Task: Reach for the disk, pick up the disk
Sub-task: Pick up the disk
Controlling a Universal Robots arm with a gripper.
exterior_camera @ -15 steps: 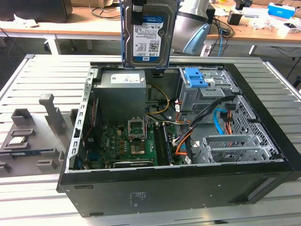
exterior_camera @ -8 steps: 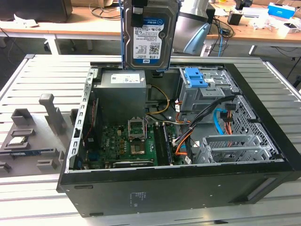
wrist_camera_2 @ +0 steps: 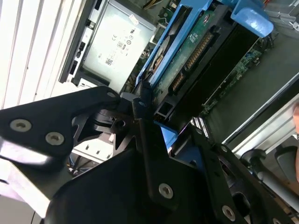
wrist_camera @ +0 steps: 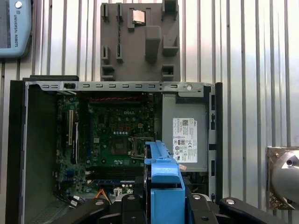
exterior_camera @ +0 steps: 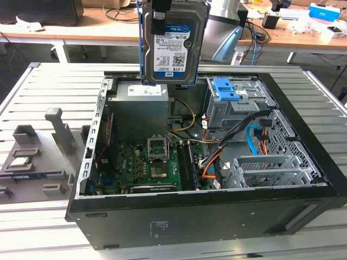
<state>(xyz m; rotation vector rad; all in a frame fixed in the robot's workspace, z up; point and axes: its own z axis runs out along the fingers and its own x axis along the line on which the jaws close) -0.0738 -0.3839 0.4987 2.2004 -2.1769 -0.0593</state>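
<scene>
The disk (exterior_camera: 172, 43) hung upright in the air above the open computer case (exterior_camera: 217, 216), its white-and-blue label facing the exterior view and its blue bracket (exterior_camera: 142, 49) running along its edges. It touched nothing below; its lower edge stood over the grey power supply (exterior_camera: 141, 92) at the back of the case. The claw (exterior_camera: 161, 16) gripped the disk from above, its black fingers closed on the top end. In the second wrist view the disk (wrist_camera_2: 196, 51) ran away from the claw (wrist_camera_2: 149, 116), whose fingers (wrist_camera_2: 140, 105) pinched the bracket's end. In the first wrist view the bracket (wrist_camera: 161, 177) stood between the black links of the claw (wrist_camera: 161, 210), over the case.

Inside the case lay the green motherboard (exterior_camera: 152, 162), and toward the exterior view's right a drive cage with a blue latch (exterior_camera: 227, 89). The case rested on a slatted metal table (exterior_camera: 49, 81). Beside it, on the exterior view's left, sat a grey holder block (exterior_camera: 32, 157) carrying a small square chip (exterior_camera: 20, 161).
</scene>
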